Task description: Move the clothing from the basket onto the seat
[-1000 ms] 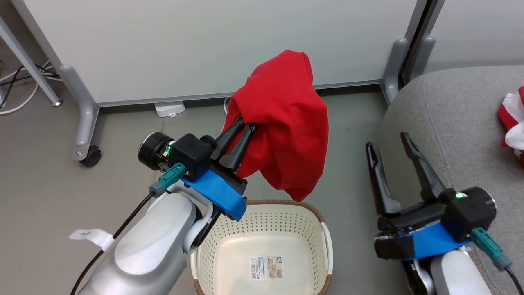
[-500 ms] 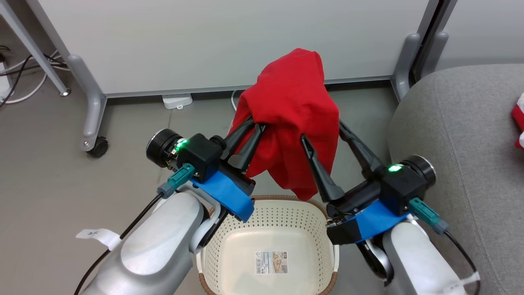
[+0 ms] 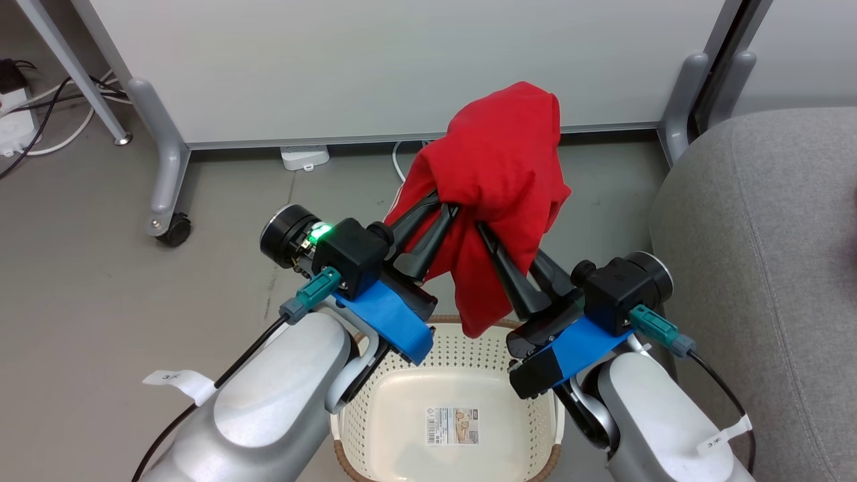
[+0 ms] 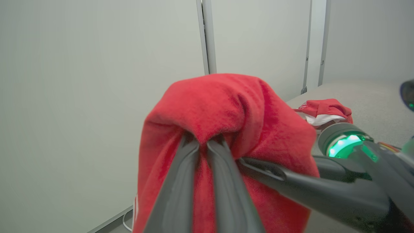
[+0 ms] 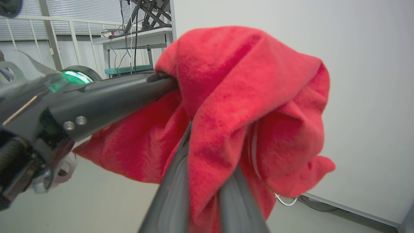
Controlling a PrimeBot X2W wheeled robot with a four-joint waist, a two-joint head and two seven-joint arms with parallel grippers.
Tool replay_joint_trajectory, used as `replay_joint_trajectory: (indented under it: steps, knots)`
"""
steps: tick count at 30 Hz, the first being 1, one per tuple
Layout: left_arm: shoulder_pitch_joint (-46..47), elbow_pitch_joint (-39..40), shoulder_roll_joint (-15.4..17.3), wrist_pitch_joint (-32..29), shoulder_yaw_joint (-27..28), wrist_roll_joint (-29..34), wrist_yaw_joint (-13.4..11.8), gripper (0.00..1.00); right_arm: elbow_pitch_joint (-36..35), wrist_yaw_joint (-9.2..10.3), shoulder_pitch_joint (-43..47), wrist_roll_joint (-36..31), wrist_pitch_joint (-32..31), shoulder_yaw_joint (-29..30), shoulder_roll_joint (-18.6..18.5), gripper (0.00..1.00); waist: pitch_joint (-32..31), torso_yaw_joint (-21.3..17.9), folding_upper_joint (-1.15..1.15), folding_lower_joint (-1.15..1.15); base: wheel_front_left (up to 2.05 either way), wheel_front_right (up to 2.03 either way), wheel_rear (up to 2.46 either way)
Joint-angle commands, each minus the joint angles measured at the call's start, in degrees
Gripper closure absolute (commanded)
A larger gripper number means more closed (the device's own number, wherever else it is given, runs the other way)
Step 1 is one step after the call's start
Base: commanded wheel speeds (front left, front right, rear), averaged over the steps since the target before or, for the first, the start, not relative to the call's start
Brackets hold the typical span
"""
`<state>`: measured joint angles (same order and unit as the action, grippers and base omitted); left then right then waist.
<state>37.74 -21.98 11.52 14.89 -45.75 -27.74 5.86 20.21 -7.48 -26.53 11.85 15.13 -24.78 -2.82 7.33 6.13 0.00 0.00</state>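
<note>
Left tool [image 3: 443, 204] and right tool [image 3: 502, 242] both clamp the red shirt [image 3: 509, 154] above the basket [image 3: 351, 428]; uneven pulling could free a fold, dropping it back.

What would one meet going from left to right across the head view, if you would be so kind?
Black castor wheel → small white box → red shirt → grey seat.

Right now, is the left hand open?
No, the left wrist view shows the left hand pinched shut on a fold of the red shirt.
</note>
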Motion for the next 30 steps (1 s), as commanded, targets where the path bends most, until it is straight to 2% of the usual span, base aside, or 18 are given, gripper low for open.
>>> replay_joint_trajectory:
  steps: [1,26,27,28,29,30]
  knots:
    - [0.8,-0.1,0.0,0.3,0.0,0.0,0.0,1.00,0.2,-0.03,-0.8,0.3,0.0,-0.1,-0.1,1.00,0.0,0.0,0.00,0.00,0.00,0.00,0.00]
    - [0.0,-1.2,-0.2,0.4,-0.1,1.1,-0.2,1.00,-0.5,-0.03,0.5,0.7,0.0,0.6,-0.1,1.00,-0.5,-0.2,0.00,0.00,0.00,0.00,0.00]
    - [0.0,-1.2,-0.2,0.4,0.0,1.1,-0.3,0.88,-0.5,-0.03,0.6,0.7,0.0,0.6,-0.1,1.00,-0.5,-0.1,0.00,0.00,0.00,0.00,0.00]
    - [-0.1,-1.1,-0.2,0.4,0.0,1.1,-0.4,0.47,-0.6,-0.03,0.6,0.7,0.0,0.7,-0.1,1.00,-0.5,-0.1,0.00,0.00,0.00,0.00,0.00]
    - [-0.1,-1.1,-0.2,0.4,0.1,1.3,-0.5,0.00,-0.7,-0.03,0.7,0.7,0.0,0.7,-0.1,1.00,-0.5,-0.1,0.00,0.00,0.00,0.00,0.00]
    - [-0.1,-1.1,-0.2,0.4,0.1,1.5,-0.7,0.00,-0.8,-0.03,0.8,0.7,0.0,0.8,-0.1,1.00,-0.5,-0.1,0.00,0.00,0.00,0.00,0.00]
